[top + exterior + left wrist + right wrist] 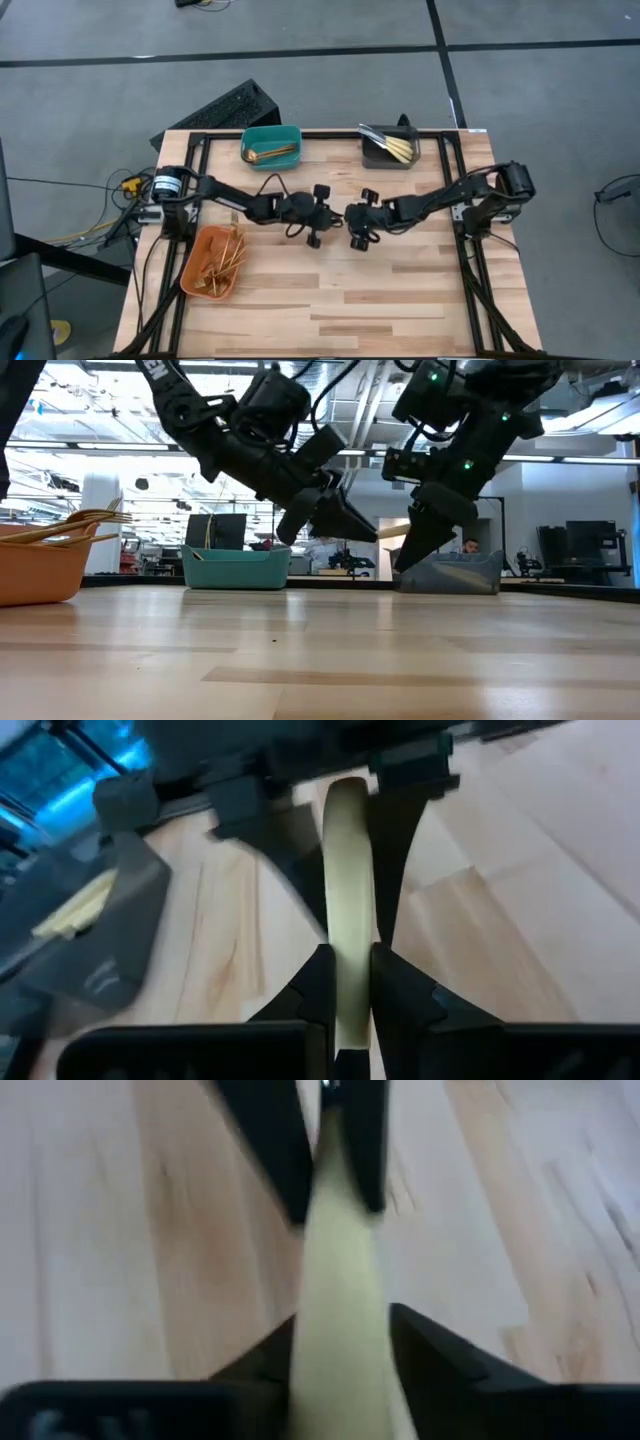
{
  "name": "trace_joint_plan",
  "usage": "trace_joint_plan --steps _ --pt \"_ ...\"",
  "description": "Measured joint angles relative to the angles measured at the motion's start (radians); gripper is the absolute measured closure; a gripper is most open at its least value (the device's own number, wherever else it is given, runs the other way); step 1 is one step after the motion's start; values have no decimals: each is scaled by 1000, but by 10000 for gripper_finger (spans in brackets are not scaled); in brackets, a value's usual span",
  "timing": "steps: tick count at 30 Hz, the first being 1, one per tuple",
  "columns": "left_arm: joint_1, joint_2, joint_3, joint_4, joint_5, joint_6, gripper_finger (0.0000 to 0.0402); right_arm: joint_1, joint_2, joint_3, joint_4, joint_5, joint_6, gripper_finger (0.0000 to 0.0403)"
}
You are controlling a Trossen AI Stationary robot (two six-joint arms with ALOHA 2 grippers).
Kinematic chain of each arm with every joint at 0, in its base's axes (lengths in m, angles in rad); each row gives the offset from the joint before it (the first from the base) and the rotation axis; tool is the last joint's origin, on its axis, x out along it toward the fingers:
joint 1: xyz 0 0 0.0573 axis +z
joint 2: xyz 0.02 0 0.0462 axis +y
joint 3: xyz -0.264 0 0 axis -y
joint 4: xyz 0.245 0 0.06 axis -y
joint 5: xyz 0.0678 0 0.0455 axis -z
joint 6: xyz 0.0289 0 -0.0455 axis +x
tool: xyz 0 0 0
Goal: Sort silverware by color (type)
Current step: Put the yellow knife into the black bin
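Both my arms meet above the middle of the worktop (400, 300), tips nearly touching. My left gripper (347, 982) is clenched on one slim cream-handled piece of silverware (346, 900), which bridges across to my right gripper (345, 1342); its fingers flank the other end of that piece, and I cannot tell whether they press it or have let go. The piece hangs clear of the wood. Gold silverware stands heaped in the orange bin (200, 270) near the left edge, some lies in the teal bin (272, 146) at the far edge, and cream-handled knives lie in the grey bin (385, 157) beside it.
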Motion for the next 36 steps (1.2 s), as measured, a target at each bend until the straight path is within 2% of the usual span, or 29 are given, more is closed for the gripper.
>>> trace_joint_plan --steps 2,3,7,10,15,19,22,24,29,32,36 --pt "30 0 0 -22 43 -3 375 -26 0 0 -2 -40 -30 319" --pt "42 0 0 -29 63 -11 375 -39 0 0 -2 -58 -40 324" --pt "79 0 1 -40 113 -24 373 -81 0 0 9 -89 -79 323" --pt "94 0 1 -31 113 -39 364 -102 0 0 17 -92 -94 323" --pt "110 0 0 -20 50 -58 333 -139 -7 -4 20 -90 -115 323" --pt "121 0 1 -56 -124 -74 309 -204 -92 -72 40 -68 -118 323" --pt "132 -2 1 -137 -249 -55 297 -273 -220 -165 82 -52 -115 324" --pt "139 1 -3 -169 -243 -63 292 -324 -324 -230 142 -29 -135 324" --pt "156 0 -2 -162 -114 -130 290 -460 -540 -375 235 -7 -223 324" --pt "160 0 -1 -116 -90 -139 290 -550 -608 -431 312 -5 -291 324" --pt "160 0 -1 -72 -89 -132 290 -677 -627 -469 338 -93 -349 324"
